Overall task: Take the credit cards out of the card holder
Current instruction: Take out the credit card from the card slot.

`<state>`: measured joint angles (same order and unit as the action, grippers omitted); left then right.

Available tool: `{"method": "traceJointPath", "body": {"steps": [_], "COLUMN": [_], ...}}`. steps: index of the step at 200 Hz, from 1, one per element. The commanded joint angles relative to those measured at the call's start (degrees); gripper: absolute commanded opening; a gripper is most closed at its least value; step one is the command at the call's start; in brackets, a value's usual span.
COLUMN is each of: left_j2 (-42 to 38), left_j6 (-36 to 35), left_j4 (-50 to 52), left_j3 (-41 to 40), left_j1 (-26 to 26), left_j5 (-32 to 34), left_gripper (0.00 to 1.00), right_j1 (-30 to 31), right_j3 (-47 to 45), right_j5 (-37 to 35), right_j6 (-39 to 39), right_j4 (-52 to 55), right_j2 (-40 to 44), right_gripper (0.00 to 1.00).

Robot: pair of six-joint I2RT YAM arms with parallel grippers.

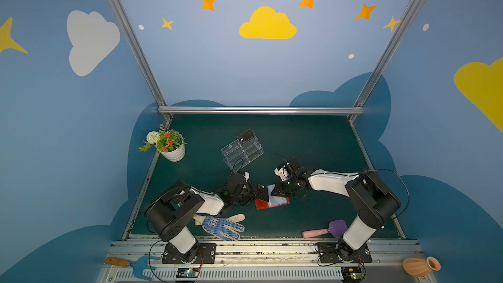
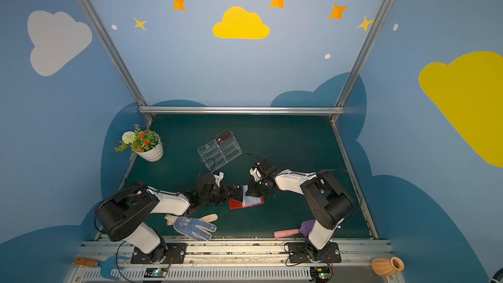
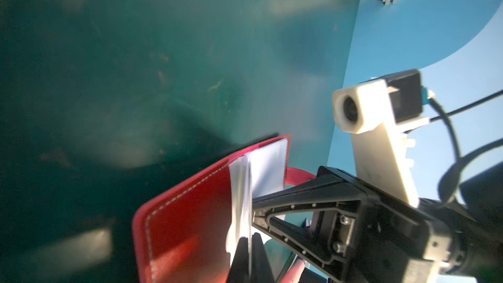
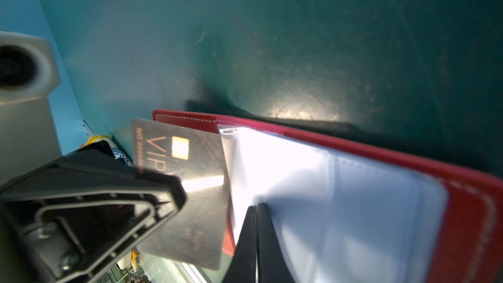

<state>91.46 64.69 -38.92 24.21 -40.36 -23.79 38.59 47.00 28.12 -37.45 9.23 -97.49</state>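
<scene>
done so far: one dark card [image 1: 245, 135] stood in the top tier of the clear acrylic stand [image 1: 242, 156], above centre in both top views; judged to be a card already taken out.
in hand: a second credit card [image 4: 201, 164], dark with "vip" lettering and a gold chip, out of the open card holder [image 1: 262, 205]; its far edge was in plain view beside the pale sleeves [image 4: 340, 186].
left to do: judged, this card had to be moved away from the holder; whether more cards sat in the other sleeves could not be told.
card holder: lay open on the green bench [image 1: 313, 145], just below centre in both top views, red cover down, sleeves fanned upward.
left tool [image 1: 261, 190]: jaws together, clamped on the exposed end of the credit card, seen in the right wrist view; it reached in from the left of the frame in the top views.
right tool [image 4: 257, 227]: jaws together, pinched on a pale sleeve at the holder's inner fold; it reached in from the right of the frame in the top views.
card to tools: the card lay between the two tools, touching the left one, just beside the right one.
</scene>
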Motion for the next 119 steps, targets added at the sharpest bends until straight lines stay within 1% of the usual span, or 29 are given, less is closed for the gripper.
{"method": "traceJointPath", "body": {"steps": [1, 26, 70, 94, 106, 119], "left_j2": [-2.61, -3.87, -4.95, -7.61, -9.92, -12.66], "left_j6": [-5.22, -6.96, -7.93, -7.95, -9.23, -12.60], "left_j4": [3.72, 4.70, 4.46, 4.53, 7.03, 12.48], "left_j3": [1.34, 1.81, 1.91, 1.85, 3.39, 5.98], "left_j1": [1.37, 3.23, 5.91, 8.36, 9.59, 10.76], "left_j5": [-3.66, -6.70, -9.77, -11.54, -12.83, -13.22], "left_gripper": [0.04, 0.04, 0.04, 0.04, 0.04, 0.04], "right_j1": [-0.36, -0.66, -1.16, -1.80, -2.15, -2.50], "right_j3": [-0.64, -0.64, -0.15, -0.23, -0.12, 0.02], "right_j5": [-1.06, -1.22, -1.32, -1.67, -1.72, -1.97], "right_j6": [0.57, 0.61, 1.20, 1.32, 1.63, 2.19], "right_j4": [2.37, 2.72, 4.24, 5.29, 6.23, 7.42], "right_j2": [1.20, 2.12, 3.90, 5.90, 7.18, 8.56], "right_gripper": [0.00, 0.00, 0.00, 0.00, 0.01, 0.01]}}
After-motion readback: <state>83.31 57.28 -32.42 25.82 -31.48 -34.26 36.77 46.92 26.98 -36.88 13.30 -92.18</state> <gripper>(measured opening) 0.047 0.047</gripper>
